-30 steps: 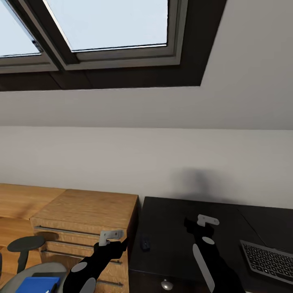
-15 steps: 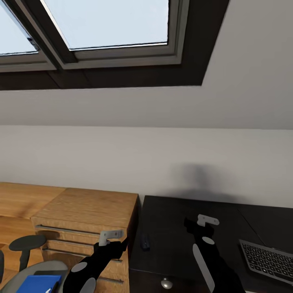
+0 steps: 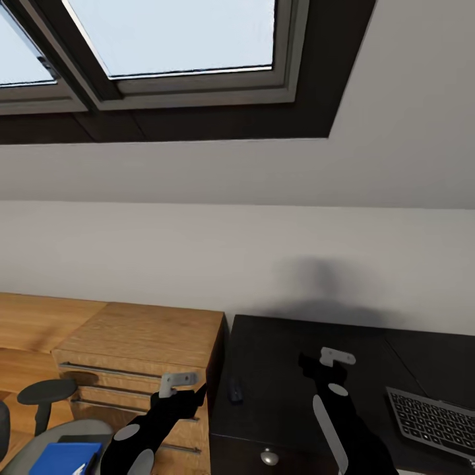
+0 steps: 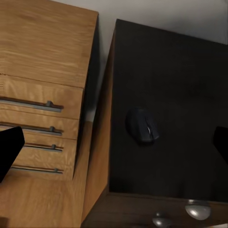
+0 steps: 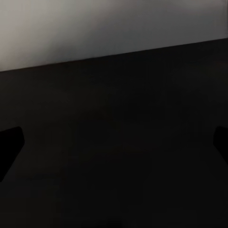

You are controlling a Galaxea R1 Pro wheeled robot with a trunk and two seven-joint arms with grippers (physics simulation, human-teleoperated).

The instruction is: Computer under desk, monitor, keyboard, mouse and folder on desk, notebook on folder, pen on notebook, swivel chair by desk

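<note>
Mouse [image 3: 235, 392] sits on the black desk [image 3: 277, 356], close to the desk's left edge and well apart from the keyboard [image 3: 432, 415] on the far right. It lies between the two arms. The left gripper [image 3: 179, 381] is just to its left, out over the wooden chest [image 3: 142, 343], and looks a bit nearer than the right gripper [image 3: 336, 358], which hangs over the middle of the desk. In the left wrist view the mouse [image 4: 141, 126] shows between the two finger tips, a little ahead, with its long side pointing toward the wall. The left fingers are spread wide apart with nothing in them. The right fingers are wide apart too, over bare desk. Folder [image 3: 63, 458] lies on the chair [image 3: 39, 439] at the bottom left. I think the mouse comes next, and the left arm has the shorter reach
</note>
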